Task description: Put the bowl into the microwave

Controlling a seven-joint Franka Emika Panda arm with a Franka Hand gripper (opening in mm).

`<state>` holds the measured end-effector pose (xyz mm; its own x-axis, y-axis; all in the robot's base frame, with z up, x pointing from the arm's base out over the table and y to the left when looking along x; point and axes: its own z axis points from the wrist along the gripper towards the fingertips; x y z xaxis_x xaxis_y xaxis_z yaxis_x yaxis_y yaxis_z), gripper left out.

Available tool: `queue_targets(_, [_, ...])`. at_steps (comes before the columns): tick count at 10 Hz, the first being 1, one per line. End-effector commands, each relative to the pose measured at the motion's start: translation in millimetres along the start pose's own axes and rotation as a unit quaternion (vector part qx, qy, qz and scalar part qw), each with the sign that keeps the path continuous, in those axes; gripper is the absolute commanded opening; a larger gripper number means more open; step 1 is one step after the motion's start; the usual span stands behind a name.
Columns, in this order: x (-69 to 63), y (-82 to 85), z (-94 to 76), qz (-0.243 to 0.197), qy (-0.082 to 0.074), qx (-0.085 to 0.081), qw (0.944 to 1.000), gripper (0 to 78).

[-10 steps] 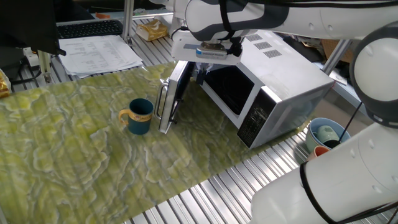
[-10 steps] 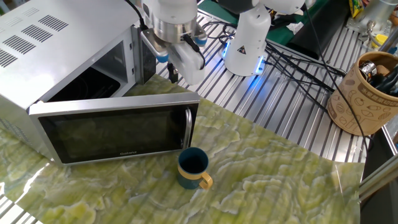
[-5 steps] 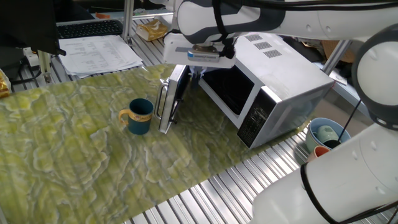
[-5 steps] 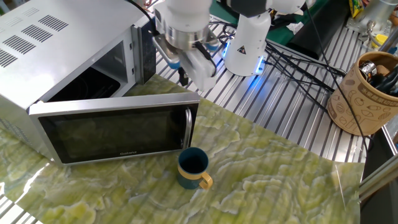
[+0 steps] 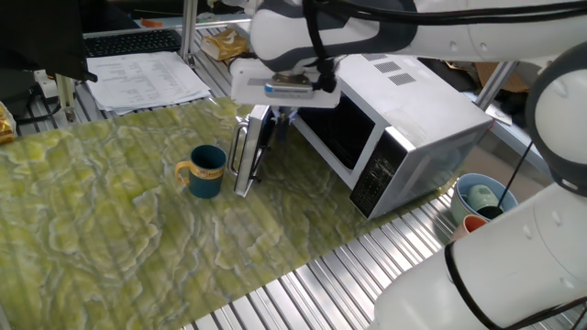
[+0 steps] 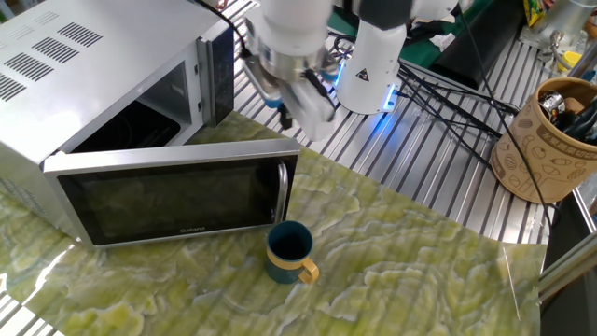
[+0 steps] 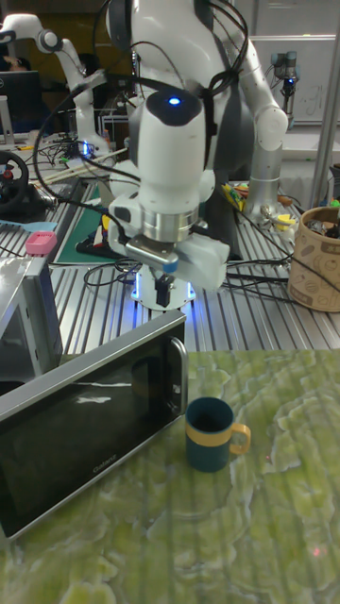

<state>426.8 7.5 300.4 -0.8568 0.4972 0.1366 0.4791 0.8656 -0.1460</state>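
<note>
The bowl [image 5: 207, 170] is sitting upright on the tabletop [image 5: 110, 229] just beside the free edge of the microwave [image 5: 394, 128] door [image 6: 177, 201], which is standing wide open. We are hovering our gripper [image 7: 163, 276] above that door edge, holding nothing; it is fully shut. Grasping and placing the bowl inside are remaining.
</note>
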Motion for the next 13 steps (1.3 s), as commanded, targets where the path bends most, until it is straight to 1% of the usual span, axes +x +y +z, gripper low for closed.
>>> queue_targets(1, [13.7,6.7,-8.8,0.015,0.017,0.008,0.9997,1.2])
queue_targets(2, [23.0,22.6,-11.2,0.032,0.021,0.005,0.9993,1.2])
queue_targets(3, [28.5,32.1,-11.5,0.040,0.023,0.004,0.9990,1.2])
queue_targets(4, [33.8,42.4,-9.4,0.050,0.026,-0.003,0.9984,1.2])
queue_targets(5, [38.4,51.5,-6.6,0.056,0.024,-0.006,0.9981,1.2])
queue_targets(6, [42.5,60.3,-4.0,0.063,0.021,-0.019,0.9976,1.2])
queue_targets(7, [44.0,66.7,-1.6,0.069,0.015,-0.040,0.9967,1.2])
queue_targets(8, [43.4,73.5,3.3,0.076,0.012,-0.063,0.9951,1.2])
queue_targets(9, [40.8,80.7,7.8,0.079,0.008,-0.065,0.9947,1.2])
queue_targets(11, [33.0,93.6,9.1,0.092,0.004,-0.068,0.9935,1.2])
queue_targets(12, [33.0,93.6,9.1,0.092,0.004,-0.068,0.9935,1.2])
queue_targets(13, [25.6,101.3,10.5,0.098,0.000,-0.070,0.9927,1.2])
